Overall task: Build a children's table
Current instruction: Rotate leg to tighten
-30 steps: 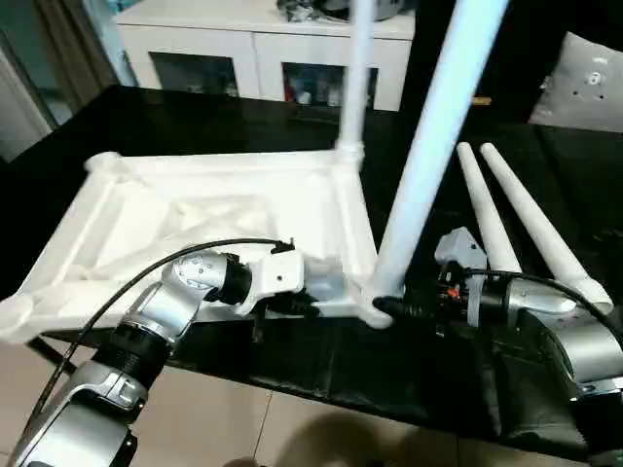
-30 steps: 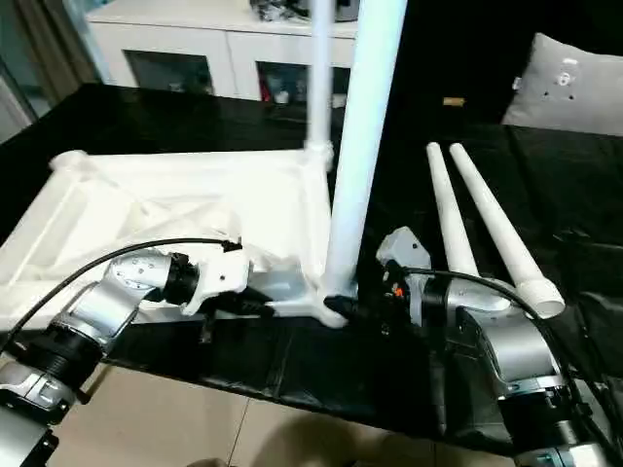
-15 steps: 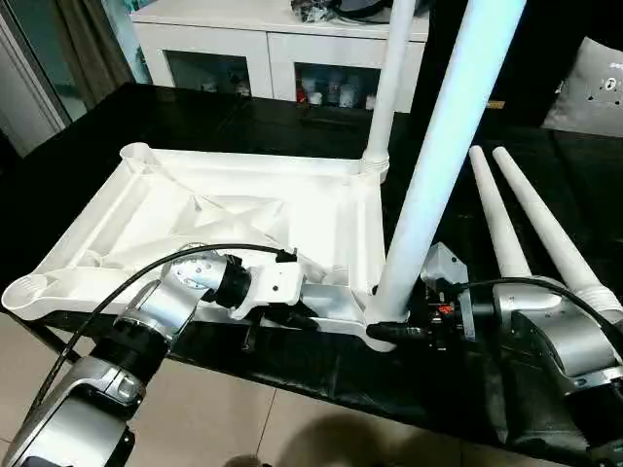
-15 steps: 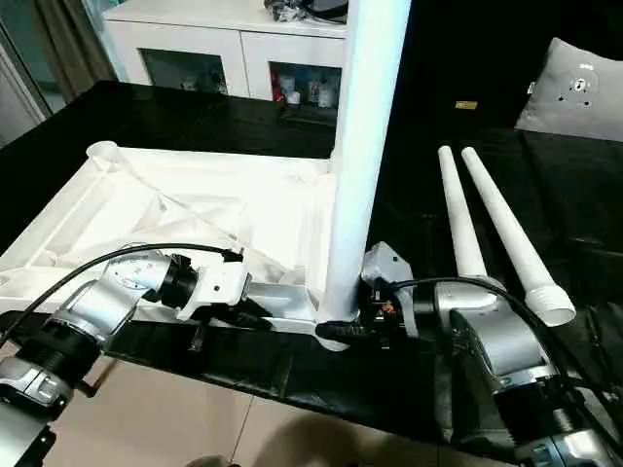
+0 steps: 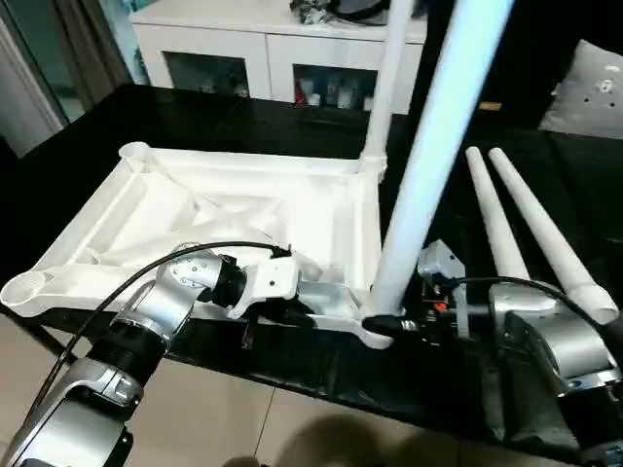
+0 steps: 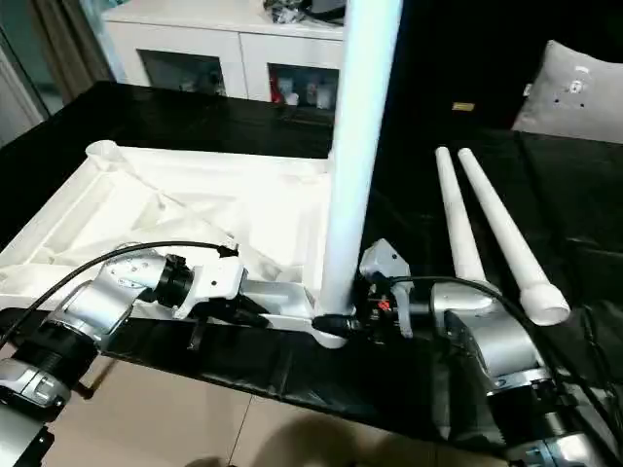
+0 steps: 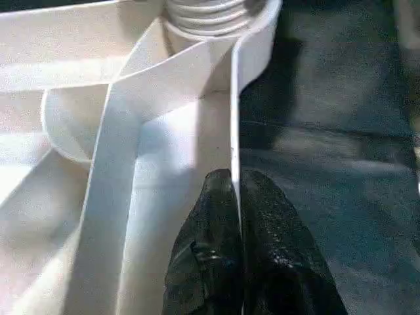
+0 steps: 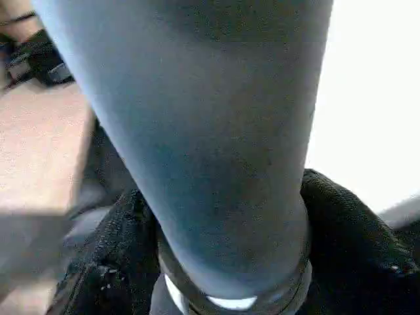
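Left wrist view showed the left gripper (image 7: 236,190) pinched shut on the thin near rim of the upturned top (image 5: 243,209), which lay on the black table (image 5: 195,117). Just right of that gripper a leg (image 5: 428,165) stood in the near right socket, and the right gripper (image 6: 336,323) clasped its base, black fingers (image 8: 105,262) on either side. Beyond it another leg (image 5: 384,83) stood upright. Two loose legs (image 5: 531,219) lay right of the right gripper.
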Available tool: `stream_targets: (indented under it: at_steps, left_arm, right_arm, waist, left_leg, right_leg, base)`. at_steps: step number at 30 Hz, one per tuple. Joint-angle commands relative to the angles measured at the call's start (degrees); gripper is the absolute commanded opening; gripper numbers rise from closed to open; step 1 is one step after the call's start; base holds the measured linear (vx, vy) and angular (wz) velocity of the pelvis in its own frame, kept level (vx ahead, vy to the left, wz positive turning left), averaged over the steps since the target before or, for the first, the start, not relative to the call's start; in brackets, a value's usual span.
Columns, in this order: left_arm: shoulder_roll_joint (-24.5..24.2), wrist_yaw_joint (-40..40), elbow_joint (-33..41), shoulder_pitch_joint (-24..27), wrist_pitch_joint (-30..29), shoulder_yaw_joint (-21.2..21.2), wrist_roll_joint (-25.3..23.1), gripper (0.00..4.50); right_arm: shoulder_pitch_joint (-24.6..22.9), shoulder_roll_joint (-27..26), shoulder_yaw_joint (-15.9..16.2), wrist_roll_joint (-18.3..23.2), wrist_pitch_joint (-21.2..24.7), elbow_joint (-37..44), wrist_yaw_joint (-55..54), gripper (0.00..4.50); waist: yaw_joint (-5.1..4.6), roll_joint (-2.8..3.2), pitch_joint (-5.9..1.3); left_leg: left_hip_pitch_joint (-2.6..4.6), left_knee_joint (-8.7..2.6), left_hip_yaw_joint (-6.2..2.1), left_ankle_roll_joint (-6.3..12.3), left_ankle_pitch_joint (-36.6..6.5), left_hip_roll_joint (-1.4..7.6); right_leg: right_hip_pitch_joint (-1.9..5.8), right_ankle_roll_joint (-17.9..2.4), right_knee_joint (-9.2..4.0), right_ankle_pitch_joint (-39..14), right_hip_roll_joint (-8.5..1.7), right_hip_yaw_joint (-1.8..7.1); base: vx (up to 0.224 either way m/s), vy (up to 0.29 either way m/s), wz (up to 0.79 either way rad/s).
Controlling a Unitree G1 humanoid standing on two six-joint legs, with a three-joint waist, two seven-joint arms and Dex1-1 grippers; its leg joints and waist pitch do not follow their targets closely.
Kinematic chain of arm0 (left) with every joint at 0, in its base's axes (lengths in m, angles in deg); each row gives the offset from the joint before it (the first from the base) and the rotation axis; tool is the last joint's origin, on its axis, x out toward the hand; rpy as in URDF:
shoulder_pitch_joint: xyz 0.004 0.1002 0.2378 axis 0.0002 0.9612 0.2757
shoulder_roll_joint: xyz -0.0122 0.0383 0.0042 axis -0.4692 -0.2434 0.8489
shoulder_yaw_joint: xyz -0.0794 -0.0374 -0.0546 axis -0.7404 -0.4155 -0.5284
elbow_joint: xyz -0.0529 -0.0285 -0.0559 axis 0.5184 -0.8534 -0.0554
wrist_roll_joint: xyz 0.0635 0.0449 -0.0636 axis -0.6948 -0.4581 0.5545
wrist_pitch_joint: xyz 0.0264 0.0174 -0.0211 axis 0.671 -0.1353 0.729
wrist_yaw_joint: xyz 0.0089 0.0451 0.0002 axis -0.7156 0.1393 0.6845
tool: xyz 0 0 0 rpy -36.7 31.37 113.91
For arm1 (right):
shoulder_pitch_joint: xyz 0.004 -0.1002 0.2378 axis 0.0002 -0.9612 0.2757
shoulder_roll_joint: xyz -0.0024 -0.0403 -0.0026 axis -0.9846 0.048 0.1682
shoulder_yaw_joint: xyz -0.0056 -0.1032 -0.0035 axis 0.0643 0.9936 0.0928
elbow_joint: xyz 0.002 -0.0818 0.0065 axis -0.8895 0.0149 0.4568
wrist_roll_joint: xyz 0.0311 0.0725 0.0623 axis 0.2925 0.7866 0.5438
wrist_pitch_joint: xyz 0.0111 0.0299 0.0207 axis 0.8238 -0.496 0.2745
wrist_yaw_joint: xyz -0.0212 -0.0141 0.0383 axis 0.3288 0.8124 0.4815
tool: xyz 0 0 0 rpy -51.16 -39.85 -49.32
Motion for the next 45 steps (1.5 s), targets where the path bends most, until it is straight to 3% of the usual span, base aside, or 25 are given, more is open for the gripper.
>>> stream_targets:
  at_steps: [1, 3, 4, 5, 7, 9, 11, 14, 15, 16, 18, 19, 24, 26, 27, 29, 31, 33, 34, 35, 40, 41, 45]
  left_arm:
    - [5.28, 8.29, 3.72, -0.16, -4.98, -1.01, 0.56, 0.00]
    - [6.49, 10.63, 4.27, -0.16, -6.75, -1.54, 0.41, 0.00]
    - [9.67, 16.29, 5.82, -0.31, -10.74, -2.41, -0.63, 0.00]
    - [11.00, 18.76, 6.59, -0.36, -12.45, -2.65, -1.38, 0.00]
    - [12.41, 20.99, 7.33, -0.42, -14.22, -2.89, -1.88, 0.00]
    - [13.38, 22.60, 7.32, -0.67, -14.55, -2.85, -2.51, 0.00]
    - [14.36, 24.63, 7.81, -0.84, -15.16, -2.64, -3.66, 0.00]
    - [13.51, 24.30, 8.29, -0.85, -14.74, -2.35, -4.37, 0.00]
    - [13.41, 24.25, 8.37, -0.82, -14.75, -2.33, -4.40, 0.00]
    - [12.92, 24.01, 8.76, -0.70, -14.83, -2.27, -4.52, 0.00]
    - [11.29, 23.22, 9.44, -0.31, -14.84, -2.33, -4.44, 0.00]
    - [10.52, 22.38, 9.08, -0.27, -13.45, -2.04, -4.47, 0.00]
    - [8.53, 19.94, 7.09, -0.38, -9.89, -1.29, -4.76, 0.00]
    - [7.37, 18.02, 5.76, -0.54, -8.02, -1.51, -4.45, 0.00]
    - [6.22, 15.96, 5.50, -0.50, -6.78, -1.15, -4.12, 0.00]
    - [4.62, 12.58, 5.45, -0.29, -4.89, -0.41, -3.30, 0.00]
    - [3.32, 9.14, 5.40, -0.09, -2.97, 0.37, -2.34, 0.00]
    - [2.85, 7.93, 5.22, -0.09, -2.13, 0.65, -2.09, 0.00]
    - [2.34, 6.72, 4.79, -0.27, -1.66, 0.99, -2.06, 0.00]
    - [2.04, 5.82, 4.49, -0.38, -0.95, 1.19, -1.94, 0.00]
    - [0.42, -0.68, 2.60, -1.37, 3.21, 2.15, -0.75, 0.00]
    - [-0.06, -2.25, 2.20, -1.68, 4.31, 2.57, -0.52, 0.00]
    - [-1.05, -5.05, 1.19, -2.46, 6.22, 3.42, -0.34, 0.00]
  right_arm:
    - [1.39, -6.82, 0.63, 0.65, 1.92, -2.64, -9.12, 2.74]
    - [1.74, -8.44, 0.21, 0.24, 2.39, -3.54, -11.71, 2.73]
    - [3.14, -12.53, -1.08, -1.88, 2.64, -6.59, -19.43, 2.73]
    - [3.83, -14.38, -1.83, -2.84, 3.04, -7.96, -23.08, 2.73]
    - [4.56, -16.15, -2.71, -3.42, 3.39, -9.33, -26.56, 2.73]
    - [5.00, -16.80, -2.67, -3.93, 3.02, -10.02, -27.81, 2.73]
    - [5.40, -17.96, -2.96, -4.51, 2.34, -10.64, -29.49, 2.73]
    - [5.07, -18.41, -3.75, -4.49, 1.38, -10.20, -29.92, 3.43]
    - [5.05, -18.43, -3.85, -4.49, 1.37, -10.16, -29.97, 3.45]
    - [4.93, -18.54, -4.38, -4.45, 1.31, -9.96, -30.23, 3.48]
    - [4.31, -17.81, -5.21, -4.18, 0.80, -8.87, -30.09, 3.57]
    - [3.90, -17.07, -5.15, -3.89, 0.58, -8.14, -29.18, 3.88]
    - [2.26, -14.40, -4.67, -2.92, 0.15, -5.53, -24.91, 4.22]
    - [0.94, -11.73, -4.68, -2.22, -0.41, -3.88, -21.09, 4.41]
    - [0.21, -9.39, -4.74, -1.80, -0.83, -2.82, -17.86, 4.46]
    - [-0.62, -6.15, -4.69, -1.17, -1.45, -1.50, -13.22, 4.46]
    - [-0.99, -3.36, -4.54, -0.59, -2.50, -0.54, -9.02, 4.46]
    - [-1.05, -2.31, -4.51, -0.23, -2.97, -0.22, -7.50, 4.46]
    - [-0.94, -1.12, -4.36, 0.19, -3.15, 0.05, -5.60, 4.46]
    - [-0.83, -0.36, -4.02, 0.06, -3.58, 0.12, -4.57, 4.46]
    - [-0.08, 4.23, -0.41, -1.55, -7.77, -0.18, 3.55, 4.46]
    - [0.15, 4.93, 0.43, -1.54, -8.60, -0.44, 5.52, 4.46]
    - [0.84, 6.15, 1.79, -1.27, -9.22, -0.84, 9.75, 4.30]
  waist:
    - [-0.65, -0.85, -3.31]
    - [-1.37, -0.87, -3.33]
    - [-1.78, -0.89, -3.42]
    - [-2.36, -0.76, -3.18]
    - [-2.80, -0.96, -3.43]
    - [-2.80, -0.87, -3.43]
    - [-2.75, -0.82, -3.53]
    - [-2.74, -0.57, -3.64]
    - [-2.76, -0.62, -3.70]
    - [-2.70, -0.30, -3.71]
    - [-2.84, -0.32, -3.72]
    - [-2.79, -0.36, -3.79]
    - [-2.41, -0.14, -4.08]
    - [-2.31, 0.13, -4.01]
    - [-2.25, -0.05, -4.02]
    - [-2.03, 0.16, -4.03]
    - [-1.85, -0.37, -3.99]
    - [-1.43, -0.22, -3.87]
    - [-1.40, -0.53, -3.85]
    - [-1.13, -0.32, -3.85]
    - [-0.56, -0.48, -3.86]
    - [-0.47, -0.84, -3.87]
    - [0.32, -0.87, -4.05]
  left_leg:
    - [-0.32, -4.45, 0.03, 1.47, -12.04, 1.42]
    - [0.28, -4.34, -0.15, 0.54, -14.46, 1.02]
    - [0.31, -4.35, -0.21, 0.74, -14.63, 1.07]
    - [0.21, -4.40, -0.22, 0.85, -15.31, 1.04]
    - [0.59, -4.04, -0.20, 0.88, -15.85, 0.65]
    - [0.65, -4.08, -0.06, 1.78, -15.12, 0.70]
    - [0.31, -4.20, -0.11, 2.41, -14.42, 0.76]
    - [0.21, -4.36, -0.22, 2.43, -14.38, 0.94]
    - [0.14, -4.38, -0.22, 2.53, -14.07, 1.01]
    - [0.14, -4.40, -0.27, 2.51, -14.00, 1.03]
    - [-0.05, -4.53, -0.32, 2.41, -14.30, 1.10]
    - [0.08, -4.45, -0.25, 2.43, -14.01, 1.12]
    - [-0.24, -4.28, -0.20, 3.39, -10.14, 1.29]
    - [-0.18, -4.23, -0.09, 3.41, -10.57, 1.30]
    - [-0.22, -4.21, -0.14, 3.46, -10.64, 1.24]
    - [-0.24, -4.19, -0.10, 4.20, -10.86, 1.38]
    - [-0.24, -4.16, -0.03, 4.31, -11.27, 1.35]
    - [-0.17, -4.16, 0.03, 4.32, -11.26, 1.39]
    - [-0.19, -4.18, 0.08, 4.27, -11.27, 1.47]
    - [0.04, -4.19, 0.05, 4.24, -11.42, 1.57]
    - [0.15, -4.19, 0.18, 4.19, -12.12, 1.65]
    - [0.16, -4.18, 0.25, 4.34, -11.76, 1.69]
    - [0.16, -4.09, 0.28, 4.81, -10.06, 1.86]
  right_leg:
    - [3.34, -7.52, -4.42, -25.87, -3.42, 2.47]
    - [3.22, -5.24, -5.33, -30.82, -3.45, 2.02]
    - [3.26, -5.01, -5.36, -30.30, -3.43, 2.12]
    - [3.02, -5.15, -5.59, -30.54, -3.25, 1.99]
    - [3.00, -4.75, -5.85, -31.45, -3.29, 1.79]
    - [2.75, -4.80, -5.96, -30.30, -3.12, 2.00]
    - [3.02, -5.00, -5.62, -28.09, -2.99, 2.05]
    - [3.16, -5.64, -5.28, -25.93, -3.05, 2.20]
    - [3.21, -6.03, -5.15, -24.74, -3.04, 2.30]
    - [3.21, -6.36, -5.02, -24.11, -3.08, 2.34]
    - [3.39, -6.78, -4.87, -23.18, -3.06, 2.34]
    - [3.30, -7.16, -4.84, -22.55, -3.07, 2.41]
    - [3.58, -9.39, -3.94, -15.35, -2.99, 2.69]
    - [3.66, -10.06, -3.90, -14.91, -3.11, 2.72]
    - [3.81, -9.75, -4.00, -15.15, -3.02, 2.67]
    - [3.77, -10.13, -3.79, -14.58, -3.13, 2.82]
    - [3.83, -10.16, -3.97, -15.58, -3.16, 2.75]
    - [3.70, -10.03, -4.13, -17.41, -3.22, 2.74]
    - [3.70, -9.77, -4.16, -17.88, -3.22, 2.77]
    - [3.55, -9.63, -4.19, -18.64, -3.30, 2.80]
    - [3.53, -10.25, -3.90, -17.69, -3.26, 2.89]
    - [3.50, -10.38, -3.89, -17.50, -3.25, 2.95]
    - [3.51, -10.83, -3.52, -16.39, -3.37, 2.99]
  base:
    - [0.000, 0.000, 0.00]
    - [0.000, 0.000, 0.00]
    - [0.000, 0.000, 0.00]
    - [0.000, 0.000, 0.00]
    - [0.000, 0.000, 0.00]
    - [0.000, 0.000, 0.00]
    - [0.000, 0.000, 0.00]
    - [0.000, 0.000, 0.00]
    - [0.000, 0.000, 0.00]
    - [0.000, 0.000, 0.00]
    - [0.000, 0.000, 0.00]
    - [0.000, 0.000, 0.00]
    - [0.000, 0.000, 0.00]
    - [0.000, 0.000, 0.00]
    - [0.000, 0.000, 0.00]
    - [0.000, 0.000, 0.00]
    - [0.000, 0.000, 0.00]
    - [0.000, 0.000, 0.00]
    - [0.000, 0.000, 0.00]
    - [0.000, 0.000, 0.00]
    - [0.000, 0.000, 0.00]
    - [0.000, 0.000, 0.00]
    - [0.000, 0.000, 0.00]
